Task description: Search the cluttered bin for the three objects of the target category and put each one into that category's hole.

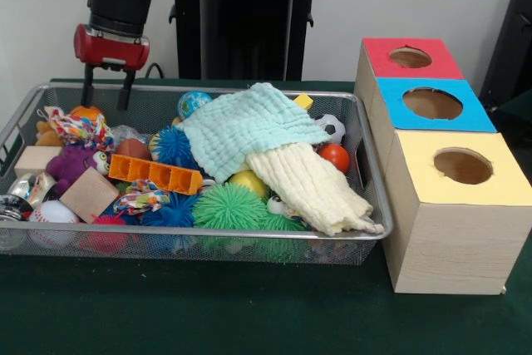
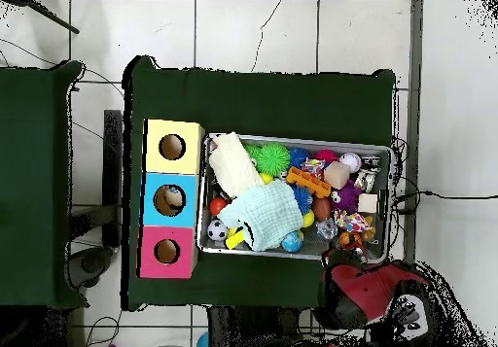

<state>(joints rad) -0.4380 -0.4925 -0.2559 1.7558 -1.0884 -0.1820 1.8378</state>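
- While the gripper (image 1: 106, 93) hangs above the far corner of the wire mesh bin (image 1: 370, 174), its two dark fingers stand apart with nothing between them; nothing is held.
- Bin contents, front view: a pale mint muslin cloth (image 1: 249, 126) draped over a cream cloth (image 1: 312, 189), the pair covering the middle; an orange ridged block (image 1: 155, 174); a plain wooden cube (image 1: 88, 194); a second wooden block (image 1: 35, 160) at the end wall; a purple plush toy (image 1: 71, 164); a baseball (image 1: 51, 212).
- Balls: green spiky ball (image 1: 230, 205), blue spiky ball (image 1: 176, 145), red-orange ball (image 1: 335, 156), small football (image 1: 331, 126), yellow ball (image 1: 248, 182) half under the cloths, globe-print ball (image 1: 193, 103) by the far rim.
- Sorting box (image 1: 449, 230) just beside the bin, three round holes on top: red panel (image 1: 411, 57), blue panel (image 1: 432, 104), yellow panel (image 1: 461, 168). In the overhead view something pale seems to lie inside the blue hole (image 2: 171, 199); what it is cannot be told.
- Target category: not stated, so which items count cannot be fixed from this.
- Step, as judged: the search stage, with the arm poised over the toy pile at the plush end.
- Next move calls for: a straight descent onto one exposed item, fingers clearing the rim and neighbours; the cloths may hide further pieces and may need shifting.
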